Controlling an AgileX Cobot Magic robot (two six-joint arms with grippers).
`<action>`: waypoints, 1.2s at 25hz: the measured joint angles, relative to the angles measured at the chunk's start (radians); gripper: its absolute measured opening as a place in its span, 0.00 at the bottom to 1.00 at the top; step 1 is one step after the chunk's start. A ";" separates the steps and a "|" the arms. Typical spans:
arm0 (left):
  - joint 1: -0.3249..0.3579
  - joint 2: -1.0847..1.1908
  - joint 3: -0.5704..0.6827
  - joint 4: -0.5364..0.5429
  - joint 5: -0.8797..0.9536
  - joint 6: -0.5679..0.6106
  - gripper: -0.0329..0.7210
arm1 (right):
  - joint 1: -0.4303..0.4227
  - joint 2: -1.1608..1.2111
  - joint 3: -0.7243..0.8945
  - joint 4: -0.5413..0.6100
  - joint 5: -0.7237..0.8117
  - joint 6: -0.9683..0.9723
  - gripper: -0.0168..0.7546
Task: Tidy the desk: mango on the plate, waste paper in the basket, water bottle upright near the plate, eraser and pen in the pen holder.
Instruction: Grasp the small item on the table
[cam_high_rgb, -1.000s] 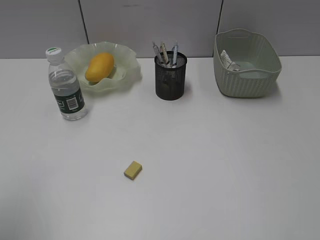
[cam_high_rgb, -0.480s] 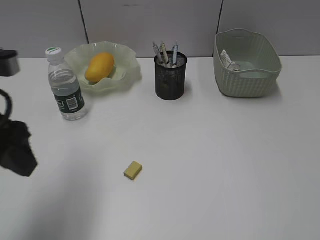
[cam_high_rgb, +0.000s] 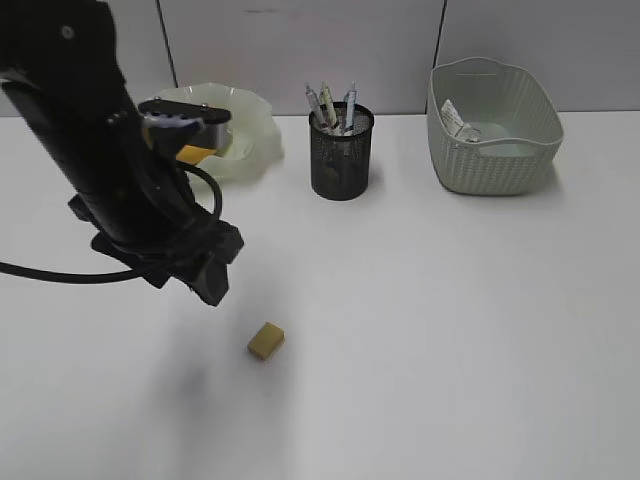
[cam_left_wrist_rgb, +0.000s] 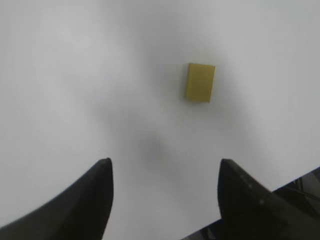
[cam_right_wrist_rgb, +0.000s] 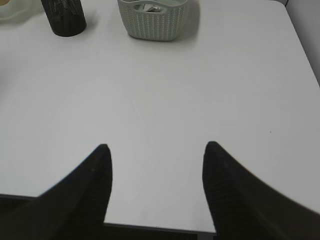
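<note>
Left wrist view looks down on a small flat yellow eraser (cam_left_wrist_rgb: 200, 82), rectangular and matte, lying on the smooth white desk (cam_left_wrist_rgb: 75, 75) ahead of the left pincer (cam_left_wrist_rgb: 165, 175), whose jaws stand apart and empty. To grip well, I judge it should centre over the eraser, straddle its short sides, and descend until nearly touching the desk. Exterior view shows the black mesh holder (cam_high_rgb: 341, 152) well apart.

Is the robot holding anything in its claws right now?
No. The left gripper is open above the desk, short of the eraser. The right gripper is open and empty too.
</note>
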 joint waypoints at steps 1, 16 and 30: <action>-0.005 0.031 -0.018 0.003 0.000 0.002 0.70 | 0.000 0.000 0.000 0.000 0.000 0.000 0.62; -0.047 0.355 -0.220 -0.005 0.008 0.006 0.65 | 0.000 0.000 0.000 0.000 0.000 0.000 0.62; -0.095 0.427 -0.228 0.029 -0.022 0.015 0.62 | 0.000 0.000 0.000 0.000 0.000 0.000 0.62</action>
